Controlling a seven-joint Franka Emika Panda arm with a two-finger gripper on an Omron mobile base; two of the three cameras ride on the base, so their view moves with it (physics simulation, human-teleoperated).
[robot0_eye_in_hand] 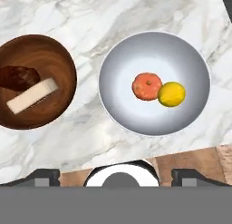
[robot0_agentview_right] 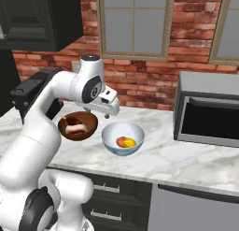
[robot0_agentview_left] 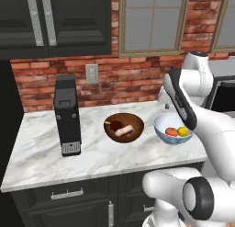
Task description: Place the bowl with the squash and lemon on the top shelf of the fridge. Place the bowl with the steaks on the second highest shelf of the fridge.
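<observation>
The marble counter [robot0_agentview_left: 41, 161] runs along the brick wall, with a microwave [robot0_agentview_right: 208, 114] at its right end and a tall black coffee machine [robot0_agentview_left: 67, 116] standing on the left part. The white arm reaches over the counter, and its gripper [robot0_agentview_right: 109, 114] hangs in the air above the two bowls, pointing down. From the hand view, the white bowl [robot0_eye_in_hand: 154, 82] lies below the hand and off to one side, so I judge that the coming move goes well to the right as well as down, toward the right side of its rim. The brown wooden bowl [robot0_eye_in_hand: 34, 82] sits just beside it on the counter, apart and not touching, on the side of the coffee machine. Inside the white bowl, the orange squash [robot0_eye_in_hand: 147, 86] and the yellow lemon [robot0_eye_in_hand: 171, 94] lie touching each other near the middle. In the wooden bowl there are two steaks [robot0_eye_in_hand: 27, 89], one dark and one pale, leaning together. The fingers look apart, since their tips [robot0_eye_in_hand: 43, 177] stand wide at the bottom of the hand view, and they hold nothing. Both bowls are on the counter, so neither part of the task is done yet.
</observation>
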